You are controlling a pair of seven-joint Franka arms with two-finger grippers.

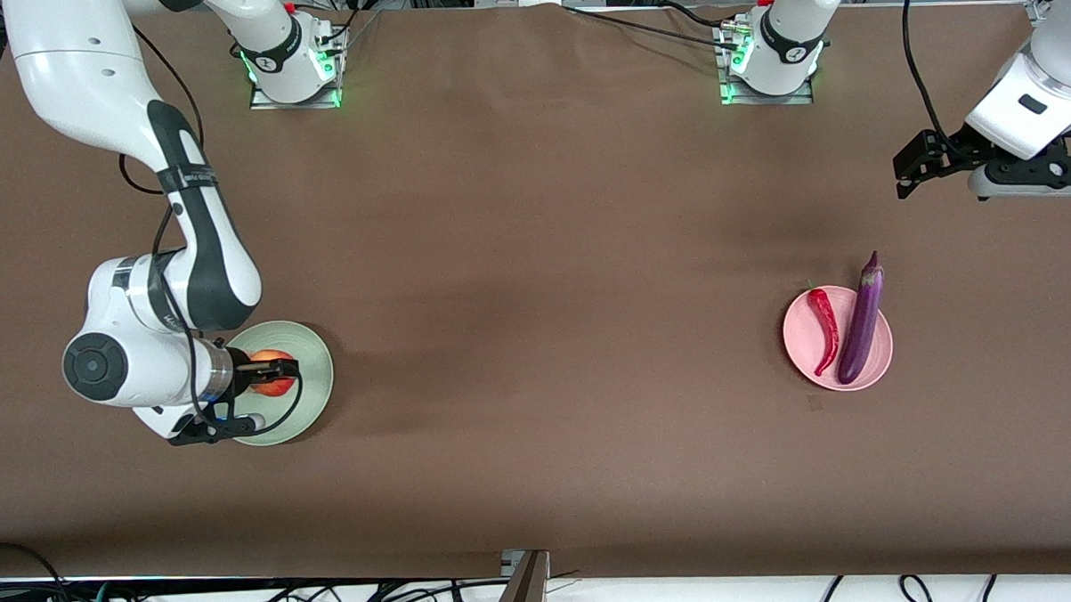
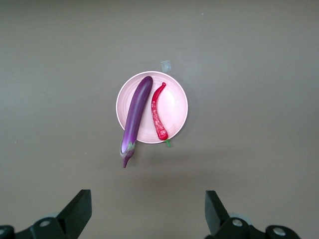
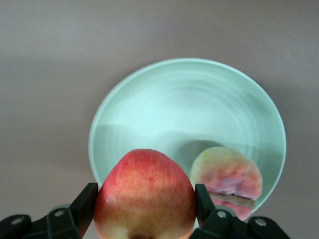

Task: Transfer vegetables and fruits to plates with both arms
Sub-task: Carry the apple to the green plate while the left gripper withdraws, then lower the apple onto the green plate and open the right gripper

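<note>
Right end effector point(image 3: 144, 209) grips apple point(image 3: 144, 194) over green plate point(image 3: 149, 99); a careless drop could bump the peach point(image 3: 227, 181) off. Left end effector point(image 2: 147, 214) released, waiting.

Even overhead light (soft shadows)

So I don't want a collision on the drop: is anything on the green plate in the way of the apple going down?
Partly. The peach already lies on the green plate, right beside the apple held in the right gripper. The rest of the plate is bare. The left gripper waits, open, away from it.
</note>
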